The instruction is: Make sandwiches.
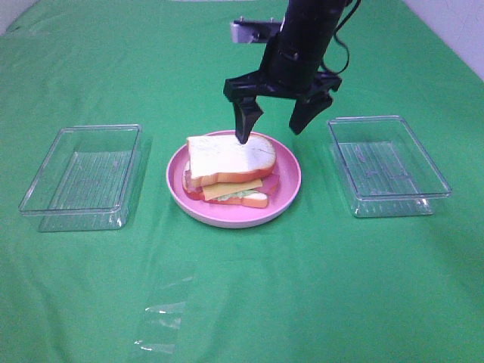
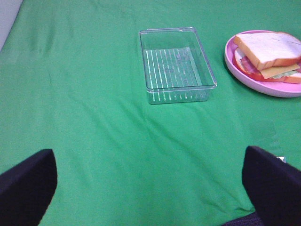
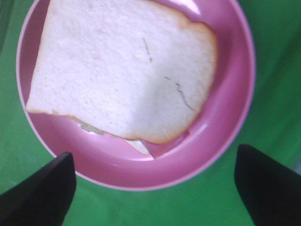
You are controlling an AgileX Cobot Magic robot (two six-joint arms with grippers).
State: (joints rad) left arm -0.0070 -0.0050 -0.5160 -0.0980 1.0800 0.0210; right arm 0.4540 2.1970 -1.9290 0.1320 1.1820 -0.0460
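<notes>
**Green desk: one sandwich, one plate, two trays**

Green cloth covers the whole desk [image 1: 242, 302]. Near its middle sits one round pink plate [image 1: 287, 198], and on it one sandwich [image 1: 231, 162]: a white bread slice with orange-brown crust on top, then yellow cheese, pale green lettuce, red layers and another slice beneath. Two clear plastic trays flank the plate, one tray toward the left edge [image 1: 83, 175] and the other tray toward the right edge [image 1: 387, 165], each apart from the plate. One arm shows from above: the right pincer [image 1: 277, 119] hangs over the plate's far side, jaws spread, gripping nothing, one fingertip [image 1: 246, 125] close over the top slice. The left pincer [image 2: 150, 188] stands wide open over bare cloth near the left tray.
</notes>
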